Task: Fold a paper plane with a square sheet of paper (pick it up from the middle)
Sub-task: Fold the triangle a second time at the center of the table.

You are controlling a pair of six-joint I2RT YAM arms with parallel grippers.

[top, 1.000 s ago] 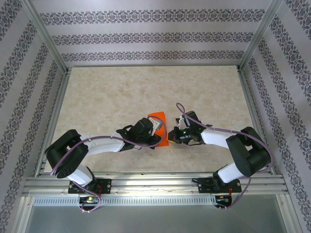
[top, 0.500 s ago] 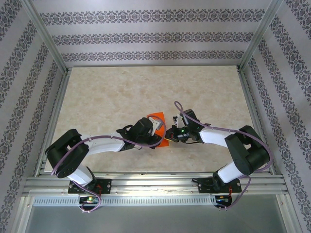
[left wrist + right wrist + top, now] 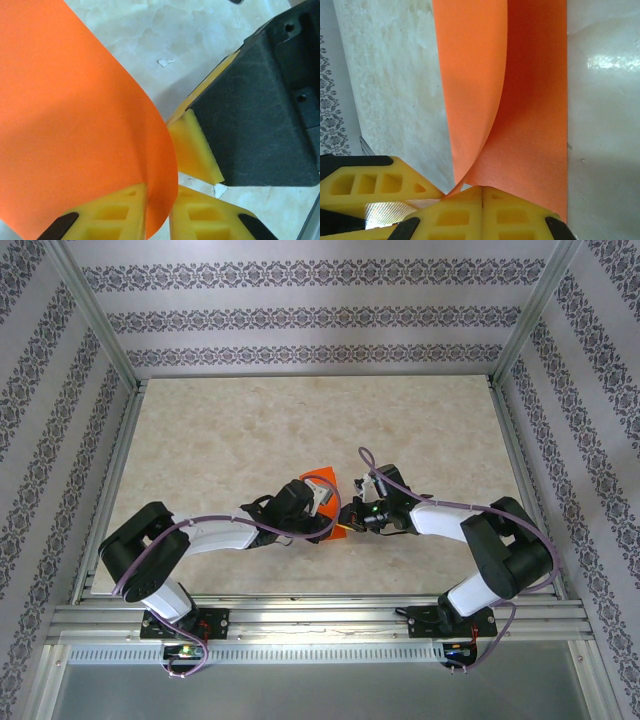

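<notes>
The thin, bright orange sheet of paper (image 3: 324, 481) sits at the middle of the marbled beige tabletop (image 3: 220, 440), between the two arms. From above, its long axis runs far to near, leaning slightly right at the near end.

The right wrist view shows what the overhead one does not: the orange sheet of paper (image 3: 530, 125) is doubled lengthwise. One layer lies flat on the table and the other curls up off it, and both meet at the right gripper (image 3: 462, 192), whose yellow jaws are pressed together on the paper.

In the left wrist view the paper (image 3: 75, 125) bows in a broad curve. Its edge drops into the narrow gap of the left gripper (image 3: 157, 192), whose jaws stand slightly apart, just beside one of the right gripper's yellow fingers (image 3: 195, 150).

Overhead, the left gripper (image 3: 322, 502) and right gripper (image 3: 350, 515) nearly meet. Bare table spreads far, left and right, and the aluminium rail (image 3: 320, 618) lies near.
</notes>
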